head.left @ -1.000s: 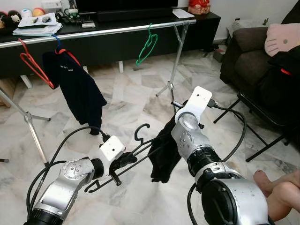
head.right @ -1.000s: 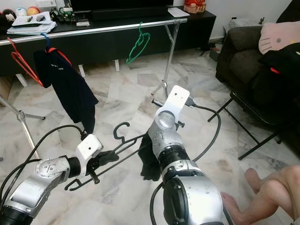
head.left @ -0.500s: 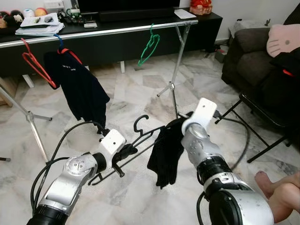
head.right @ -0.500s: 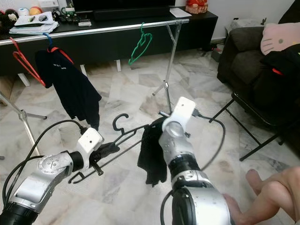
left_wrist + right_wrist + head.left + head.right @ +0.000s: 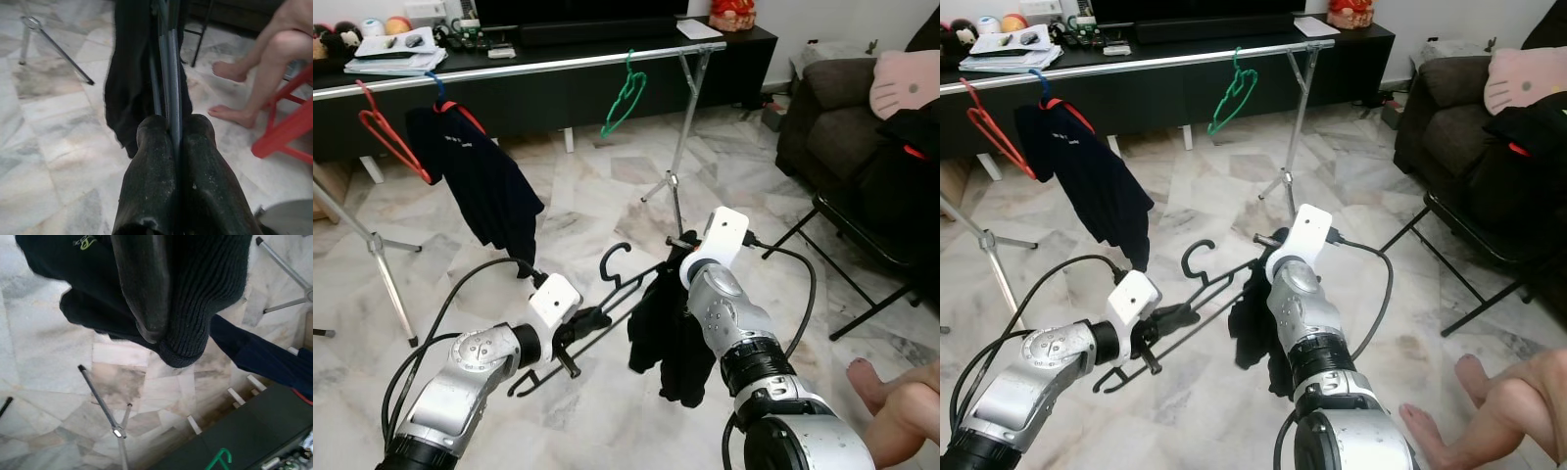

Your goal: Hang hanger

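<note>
Two grippers share one load. The left gripper (image 5: 590, 320) has its jaws closed on the upper bar of a black hanger (image 5: 607, 294), whose thin rods run straight out from between the two black fingers (image 5: 151, 166) in the left wrist view. The hanger is held low over the marble floor (image 5: 597, 196), tilted, with its hook (image 5: 612, 259) pointing up and toward the clothes rail (image 5: 558, 61). A black garment (image 5: 666, 333) is draped over the hanger's far end and hangs limp beside the right arm. The right gripper (image 5: 146, 298) is buried in that knitted cloth; whether its jaws are gripping the cloth cannot be told.

Handling, as judged: the hanger looks light and stiff, thin enough to twist in a two-finger grip, so a hold near the neck below the hook would probably steady it best. The garment is soft, adds off-centre weight, and may slide down the sloping bar.

The rail stands well apart from the hanger, ahead of and above it. It already carries a red hanger (image 5: 386, 137), a dark blue shirt (image 5: 480, 186) and a green hanger (image 5: 625, 93), with bare rail between them. A person's bare feet (image 5: 230, 93) are near on the right.
</note>
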`<state>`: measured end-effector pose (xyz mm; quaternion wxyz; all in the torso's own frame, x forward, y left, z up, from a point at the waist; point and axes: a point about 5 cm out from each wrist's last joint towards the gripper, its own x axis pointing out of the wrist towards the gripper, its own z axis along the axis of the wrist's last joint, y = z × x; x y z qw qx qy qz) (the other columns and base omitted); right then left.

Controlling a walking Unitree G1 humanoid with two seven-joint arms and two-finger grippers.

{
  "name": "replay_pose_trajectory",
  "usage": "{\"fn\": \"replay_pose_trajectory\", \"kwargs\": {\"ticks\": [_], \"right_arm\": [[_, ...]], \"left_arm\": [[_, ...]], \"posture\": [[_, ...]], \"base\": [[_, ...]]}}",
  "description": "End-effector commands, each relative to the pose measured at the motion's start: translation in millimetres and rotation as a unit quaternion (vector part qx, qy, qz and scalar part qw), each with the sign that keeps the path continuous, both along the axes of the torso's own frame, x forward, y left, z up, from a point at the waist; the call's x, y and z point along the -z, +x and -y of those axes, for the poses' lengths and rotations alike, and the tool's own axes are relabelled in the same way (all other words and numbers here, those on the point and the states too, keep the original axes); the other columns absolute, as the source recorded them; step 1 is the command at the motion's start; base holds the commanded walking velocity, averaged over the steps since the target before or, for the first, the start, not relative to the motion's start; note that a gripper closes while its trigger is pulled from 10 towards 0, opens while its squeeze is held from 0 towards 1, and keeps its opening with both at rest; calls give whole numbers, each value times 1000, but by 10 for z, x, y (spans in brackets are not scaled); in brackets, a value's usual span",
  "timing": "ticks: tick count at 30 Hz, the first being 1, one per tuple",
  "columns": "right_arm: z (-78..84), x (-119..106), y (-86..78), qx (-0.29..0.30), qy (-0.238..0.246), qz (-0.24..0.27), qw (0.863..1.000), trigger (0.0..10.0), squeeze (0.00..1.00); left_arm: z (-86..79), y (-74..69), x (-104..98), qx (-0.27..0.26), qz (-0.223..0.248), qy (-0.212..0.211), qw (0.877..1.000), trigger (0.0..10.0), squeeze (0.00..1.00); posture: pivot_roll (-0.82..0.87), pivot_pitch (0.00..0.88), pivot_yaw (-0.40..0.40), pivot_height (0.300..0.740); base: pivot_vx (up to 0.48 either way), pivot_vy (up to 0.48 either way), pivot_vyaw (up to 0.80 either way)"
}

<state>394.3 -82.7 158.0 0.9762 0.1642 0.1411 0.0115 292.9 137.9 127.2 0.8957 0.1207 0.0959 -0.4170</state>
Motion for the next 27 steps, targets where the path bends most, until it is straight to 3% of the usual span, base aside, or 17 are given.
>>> {"fn": "replay_pose_trajectory", "kwargs": {"ticks": [1,14,19,24,27], "right_arm": [[-17,-153,37,-9,-7,32,999,10000,0],[86,-308,97,-14,-24,56,998,10000,0],[-102,-181,24,-68,-16,32,997,10000,0],[-174,-137,-16,-88,-16,26,996,10000,0],[-202,-93,-44,-92,-14,18,995,10000,0]], "left_arm": [[35,-54,11,22,-11,-3,1000,10000,0],[42,-113,18,41,-30,-5,999,10000,0],[87,-55,-46,29,-11,-22,999,10000,0],[83,-11,-85,11,9,-23,1000,10000,0],[36,112,-145,-45,45,-23,998,10000,0]], "posture": [[-32,132,-34,740],[-31,131,-36,740],[-31,130,-34,740],[-31,131,-34,740],[-32,132,-34,740]], "base": [[0,0,0],[0,0,0],[0,0,0],[0,0,0],[0,0,0]]}}
